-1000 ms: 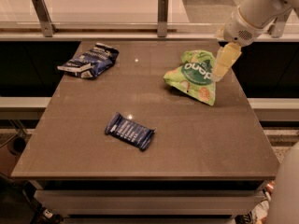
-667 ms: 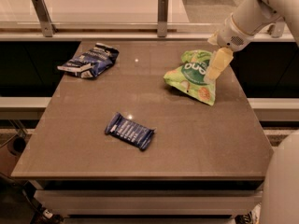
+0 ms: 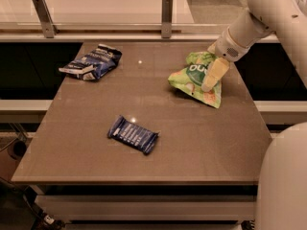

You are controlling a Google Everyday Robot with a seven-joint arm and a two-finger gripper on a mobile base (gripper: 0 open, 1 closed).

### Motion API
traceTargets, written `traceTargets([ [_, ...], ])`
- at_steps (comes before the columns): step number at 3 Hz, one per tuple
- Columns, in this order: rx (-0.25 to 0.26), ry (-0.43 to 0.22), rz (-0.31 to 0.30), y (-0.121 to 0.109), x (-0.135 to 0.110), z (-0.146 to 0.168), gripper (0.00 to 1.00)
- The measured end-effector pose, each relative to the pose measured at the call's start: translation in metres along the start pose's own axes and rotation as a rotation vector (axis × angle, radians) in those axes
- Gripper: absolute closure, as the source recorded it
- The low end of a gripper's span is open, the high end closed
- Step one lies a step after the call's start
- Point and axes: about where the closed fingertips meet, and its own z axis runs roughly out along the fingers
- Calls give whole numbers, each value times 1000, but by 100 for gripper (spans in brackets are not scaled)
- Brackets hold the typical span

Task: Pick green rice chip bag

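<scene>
At the far left of the table (image 3: 201, 143) lies one dark blue and white snack bag (image 3: 91, 62), crumpled, close to the back edge. Nearer the front and a little left of centre lies one small dark blue bar wrapper (image 3: 133, 134), flat and set at a slant. Both are well apart from the target.

The one green rice chip bag (image 3: 188, 76) rests at the right rear of the table, with its dark green round logo facing up. Its long axis seems to run from the far edge toward the near right corner.

The gripper (image 3: 214, 74) of the only arm reaches in from the upper right and sits over the bag's right half, angled down and leftward, with the tip over or on the foil. So the bag lies directly beneath and slightly left of the jaws. The jaws stand wide open and do not yet have hold of the bag; I cannot tell whether they are starting to close.

In all there are three packages, one of each kind, and one gripper.
</scene>
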Motion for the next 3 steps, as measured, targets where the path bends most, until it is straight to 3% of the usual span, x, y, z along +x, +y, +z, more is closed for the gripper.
traceTargets([
  [1, -4, 0, 0, 0, 0, 4, 17],
  [3, -8, 0, -1, 0, -2, 6, 63],
])
